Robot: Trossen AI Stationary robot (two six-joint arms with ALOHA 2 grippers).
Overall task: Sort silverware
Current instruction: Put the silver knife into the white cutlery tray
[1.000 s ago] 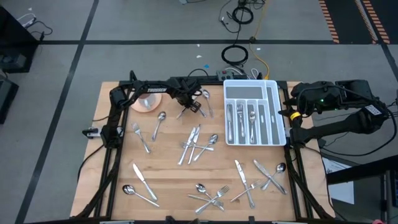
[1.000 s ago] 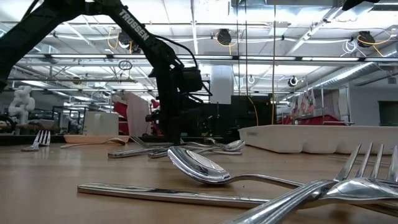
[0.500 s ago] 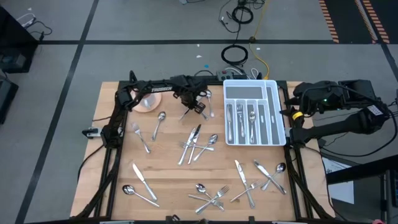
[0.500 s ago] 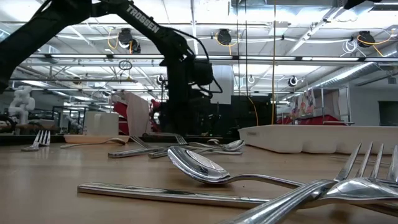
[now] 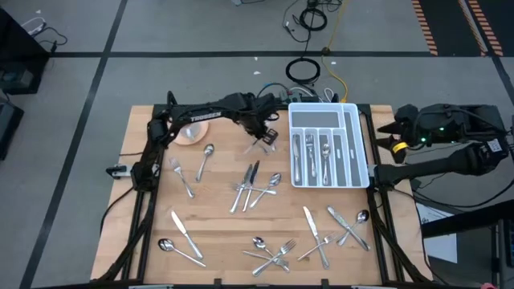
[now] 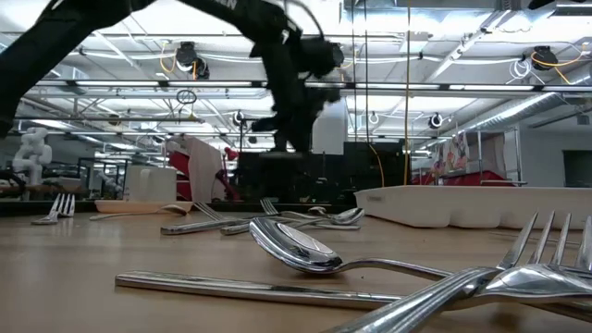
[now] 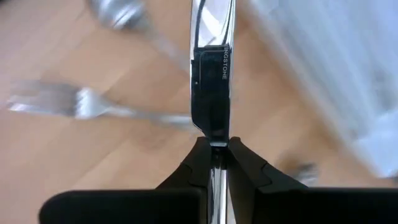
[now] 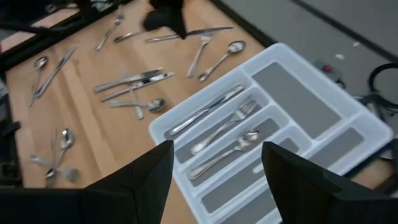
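Grey concrete floor w/ dark seam lines surrounds a pale wooden table (image 5: 217, 221); cables lie coiled on the floor past the table's 12 o'clock edge. Across the table at table height, a workshop w/ ceiling lights and pipes shows behind.

White divided tray (image 5: 361, 144) sits at the table's 2 o'clock corner, already holding a knife, a fork and a spoon in its long slots. A clear cup on its pink saucer (image 5: 190, 132) sits at approx. 10 o'clock, partly under the left arm.

Silverware (image 5: 254, 183) lies scattered — a cluster at centre, a spoon (image 5: 205, 159) and fork at 9 o'clock, a knife (image 5: 180, 225) and spoon at 7, a pile of forks and spoons at 6, more pieces at 4–5 o'clock.

Left gripper (image 5: 261, 128) is up off the table at approx. 12 o'clock, just beside the tray's near-centre wall, fingers pinched tight on a table knife (image 7: 211, 81). In the wrist view the knife runs straight out from between the fingers, long axis in line w/ the gripper; which end is pinched I can't tell. Below it are a fork and spoon, blurred.

Right gripper (image 8: 214, 165) hangs off the table at 3 o'clock, beyond the tray — fingers spread wide, holding nothing.
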